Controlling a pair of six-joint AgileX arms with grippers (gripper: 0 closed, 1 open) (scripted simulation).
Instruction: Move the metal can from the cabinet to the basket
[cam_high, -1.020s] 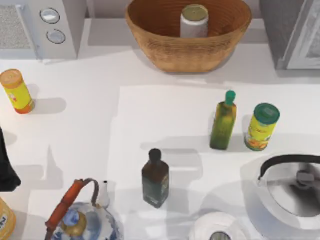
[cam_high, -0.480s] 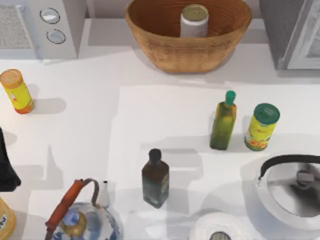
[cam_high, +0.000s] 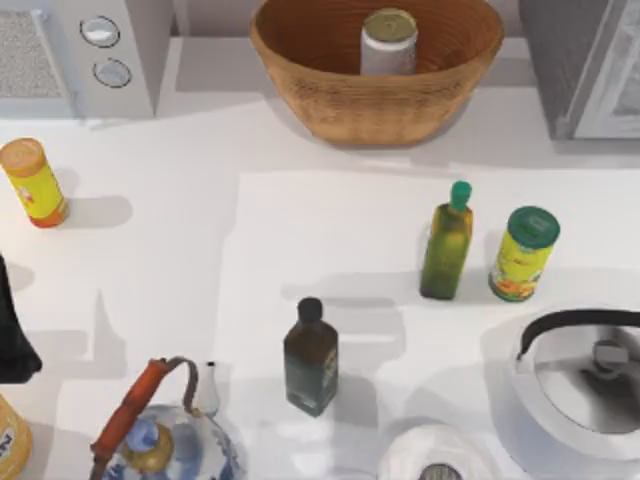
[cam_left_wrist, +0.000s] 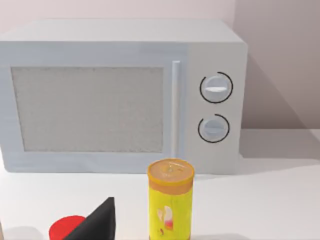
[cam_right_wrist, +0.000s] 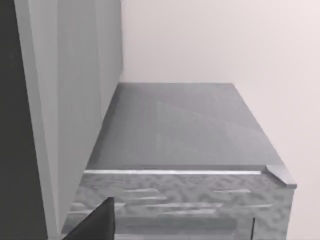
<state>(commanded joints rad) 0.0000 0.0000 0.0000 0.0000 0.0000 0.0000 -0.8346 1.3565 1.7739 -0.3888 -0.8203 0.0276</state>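
The metal can (cam_high: 388, 42) stands upright inside the wicker basket (cam_high: 330, 100) at the back middle of the table; its pale side and dull gold top show above the rim. At the back right corner stands the grey cabinet (cam_high: 560, 60) with its white-framed door panel (cam_high: 615, 90). The right wrist view looks along a grey surface of the cabinet (cam_right_wrist: 175, 125), with a dark tip of my right gripper (cam_right_wrist: 95, 225) at the picture's edge. My left arm (cam_high: 12, 335) sits parked at the table's left edge, and its gripper (cam_left_wrist: 97, 222) faces the microwave.
A white microwave (cam_high: 80, 55) stands back left, with an orange-lidded yellow can (cam_high: 35, 185) in front of it. A green bottle (cam_high: 447, 243), a green-lidded can (cam_high: 523, 255), a dark bottle (cam_high: 311, 358), a white kettle (cam_high: 560, 420) and a blue-white teapot (cam_high: 165, 435) crowd the front.
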